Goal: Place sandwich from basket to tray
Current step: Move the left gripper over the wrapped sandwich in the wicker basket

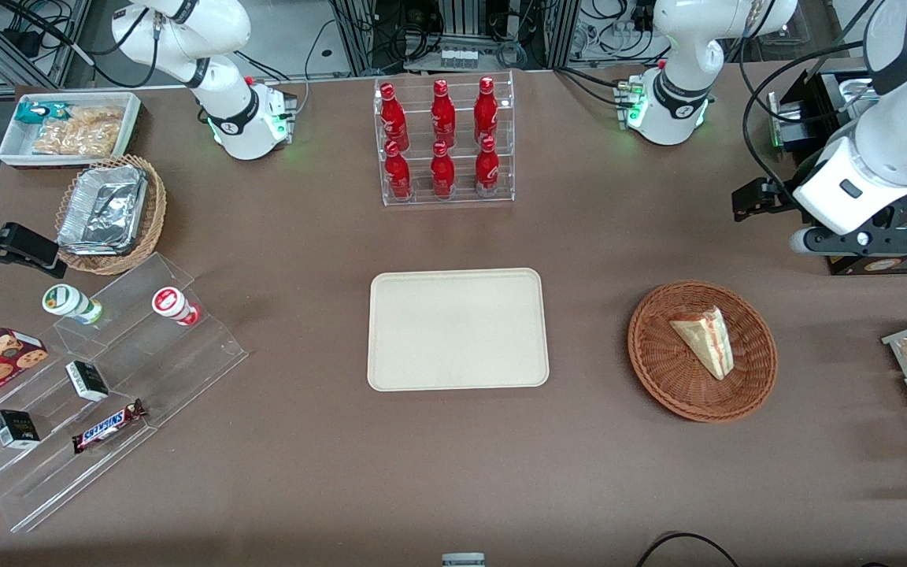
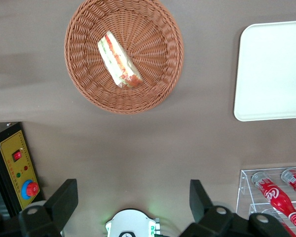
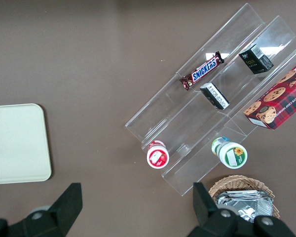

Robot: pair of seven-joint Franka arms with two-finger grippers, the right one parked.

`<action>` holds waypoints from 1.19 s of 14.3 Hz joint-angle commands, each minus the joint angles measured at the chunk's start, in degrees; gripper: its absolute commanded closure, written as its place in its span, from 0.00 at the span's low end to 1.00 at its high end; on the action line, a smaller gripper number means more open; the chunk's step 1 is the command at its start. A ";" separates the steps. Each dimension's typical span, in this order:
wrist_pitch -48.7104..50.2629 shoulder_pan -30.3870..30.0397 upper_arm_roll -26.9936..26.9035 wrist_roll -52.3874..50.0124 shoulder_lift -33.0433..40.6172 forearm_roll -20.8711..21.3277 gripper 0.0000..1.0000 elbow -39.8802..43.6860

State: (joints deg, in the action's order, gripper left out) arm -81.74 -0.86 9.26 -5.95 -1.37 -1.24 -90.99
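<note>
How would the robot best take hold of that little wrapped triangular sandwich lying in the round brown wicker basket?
Probably from straight above, fingers closing across the two long bread faces near the middle of the wrapped triangular sandwich: it lies alone in the shallow round reddish-brown wicker basket, its sides unobstructed. The open gripper hangs high, off to one side.

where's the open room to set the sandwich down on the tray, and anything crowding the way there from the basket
The whole tray is bare, so any spot on it works. Between it and the basket, which holds the sandwich, lies only bare tabletop. The bottle rack stands farther from the front camera, apart from the tray. The pincer hangs open above the table, short of the basket.
</note>
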 commanded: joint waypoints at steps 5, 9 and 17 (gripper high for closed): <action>-2.54 -1.77 -0.47 0.24 -6.17 1.06 0.00 1.17; -14.37 -1.77 -1.18 0.23 -8.30 1.15 0.00 -7.15; -46.45 -1.77 -2.41 -4.14 -9.00 1.06 0.00 -28.78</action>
State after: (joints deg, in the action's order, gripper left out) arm -121.91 -2.49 7.08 -6.72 -11.90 -0.75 -114.47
